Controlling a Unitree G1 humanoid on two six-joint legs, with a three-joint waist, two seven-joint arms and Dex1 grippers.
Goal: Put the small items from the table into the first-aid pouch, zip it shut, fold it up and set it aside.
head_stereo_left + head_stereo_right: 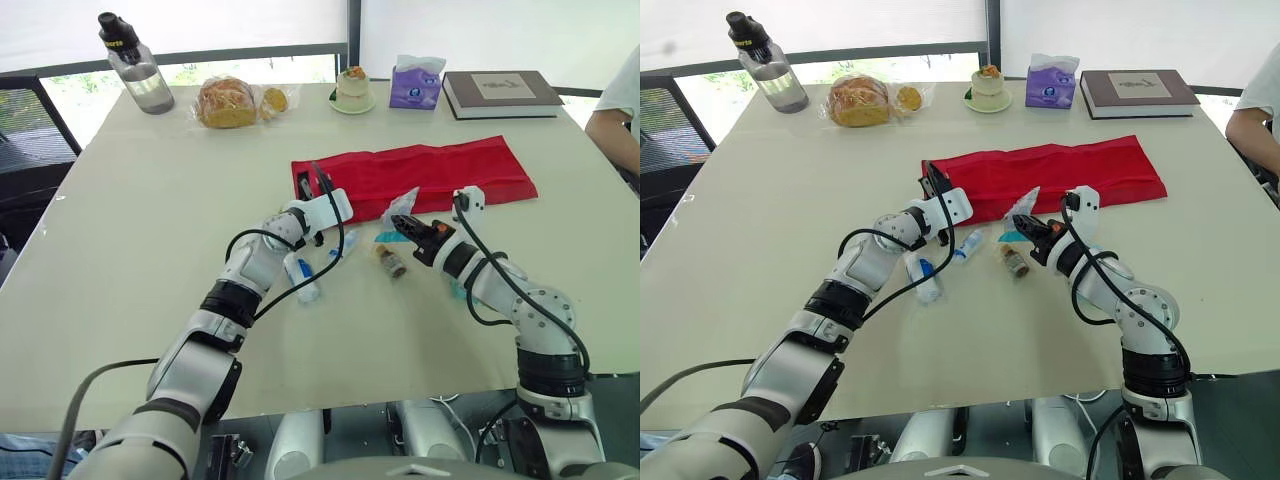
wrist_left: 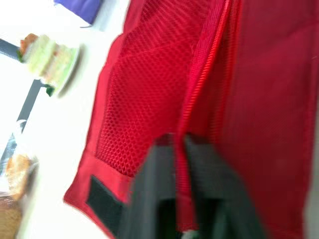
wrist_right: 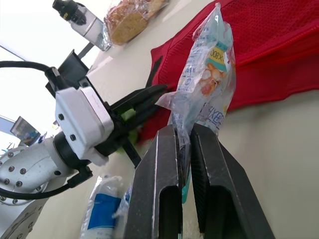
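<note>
Claws, two, clamped: left claw point(image 2: 178, 142) on one pouch point(image 1: 440, 170), right claw point(image 3: 184, 130) on one packet point(image 3: 209, 69).

Only partly legible print is on the clear packet point(image 3: 209, 74) in the right wrist view: characters roughly "08-X" near its upper end and a fragment like "EX" lower down, the rest lost in creases. Book point(image 1: 500, 92) has a pale title block, unreadable. Blue-labelled tube point(image 3: 102, 211) print is too blurred to read.

Bright daylight, back window point(image 1: 75, 95), soft shadows, L-wrist cam blurry
</note>
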